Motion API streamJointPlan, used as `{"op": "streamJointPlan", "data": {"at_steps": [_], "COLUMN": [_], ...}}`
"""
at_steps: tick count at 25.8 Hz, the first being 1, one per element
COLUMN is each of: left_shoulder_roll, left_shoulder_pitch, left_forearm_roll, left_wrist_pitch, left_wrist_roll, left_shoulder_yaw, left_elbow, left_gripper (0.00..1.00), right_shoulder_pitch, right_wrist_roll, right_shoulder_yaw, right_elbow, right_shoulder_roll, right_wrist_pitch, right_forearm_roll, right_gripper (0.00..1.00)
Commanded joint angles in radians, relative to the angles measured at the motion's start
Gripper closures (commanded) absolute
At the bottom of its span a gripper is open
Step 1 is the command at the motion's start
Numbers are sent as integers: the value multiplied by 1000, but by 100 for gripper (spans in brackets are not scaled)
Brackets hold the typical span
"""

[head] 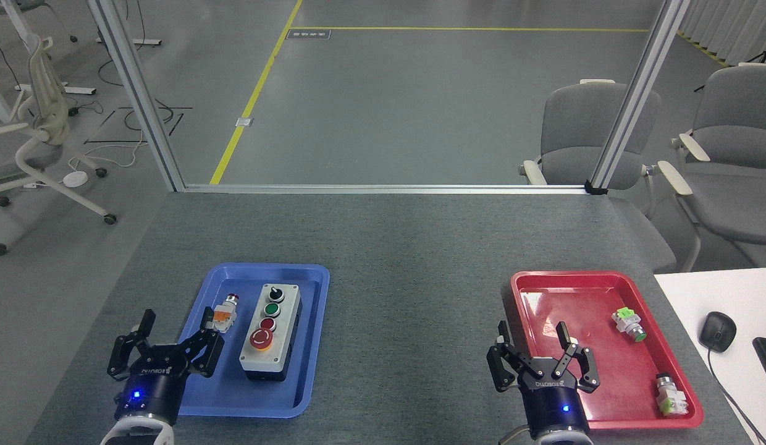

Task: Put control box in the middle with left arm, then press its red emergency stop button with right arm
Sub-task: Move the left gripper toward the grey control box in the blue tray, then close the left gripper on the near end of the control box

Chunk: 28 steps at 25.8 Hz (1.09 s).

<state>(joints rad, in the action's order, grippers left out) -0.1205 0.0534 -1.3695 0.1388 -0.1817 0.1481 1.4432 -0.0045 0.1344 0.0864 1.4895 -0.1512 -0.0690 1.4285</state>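
Grey felt covers the surface [395,247], and its middle [408,334] lies bare between a blue tray [309,364] on the left and a red tray [531,290] on the right. The control box [270,332] lies inside the blue tray, lengthwise, with its red emergency stop button [261,339] at the near end of the row of controls. A small orange-and-white button unit [224,312] lies just beside the box, on its left, also in the tray.

The left end effector [176,329] hovers over the tray's near-left edge with its fingers spread and nothing between them; it is near the box but apart from it. The right end effector [533,337] hangs over the near-left corner of the red tray, likewise released and empty, well apart from the box. Two loose button parts with green on them [627,325] lie in the red tray, and they have no part in this job.

By my reading the first step has not yet begun: the box is not gripped and not in the middle. The next move calls for the left arm to go right and forward over the box, straddle its narrow width with open fingers, and clear the small unit alongside. The lift must then clear the tray rim before the box is set down in the middle.
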Motion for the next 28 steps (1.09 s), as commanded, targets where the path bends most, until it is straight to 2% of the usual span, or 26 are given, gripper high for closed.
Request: {"op": "streamJointPlan", "data": {"at_steps": [1, 5, 10, 13, 16, 23, 28], "left_shoulder_roll": [-8, 5, 21, 27, 27, 30, 32], "left_shoulder_pitch": [-82, -228, -236, -207, -150, -33, -21], "left_forearm_roll": [1, -11, -63, -129, -137, -120, -115], "left_wrist_pitch": [47, 120, 58, -33, -105, -123, -142], "left_wrist_roll": [1, -1, -1, -1, -1, 5, 5], "left_shoulder_yaw": [-2, -19, -162, -274, -317, -314, -314], "left_elbow": [72, 172, 128, 56, -12, -132, -168], "left_gripper": [1, 1, 1, 1, 1, 1, 1], "right_shoulder_pitch": [0, 0, 1, 5, 8, 17, 21], "right_wrist_roll": [1, 5, 10, 11, 11, 13, 11], "right_shoulder_yaw": [0, 0, 1, 3, 3, 3, 4], "right_elbow": [11, 11, 11, 11, 11, 9, 11], "right_shoulder_roll": [-5, -16, -24, -24, -24, -33, -33], "right_wrist_pitch": [-2, -2, 6, 8, 9, 9, 9], "right_forearm_roll": [0, -59, -65, -65, -65, -68, -68], "right_gripper": [2, 2, 2, 2, 2, 2, 2]}}
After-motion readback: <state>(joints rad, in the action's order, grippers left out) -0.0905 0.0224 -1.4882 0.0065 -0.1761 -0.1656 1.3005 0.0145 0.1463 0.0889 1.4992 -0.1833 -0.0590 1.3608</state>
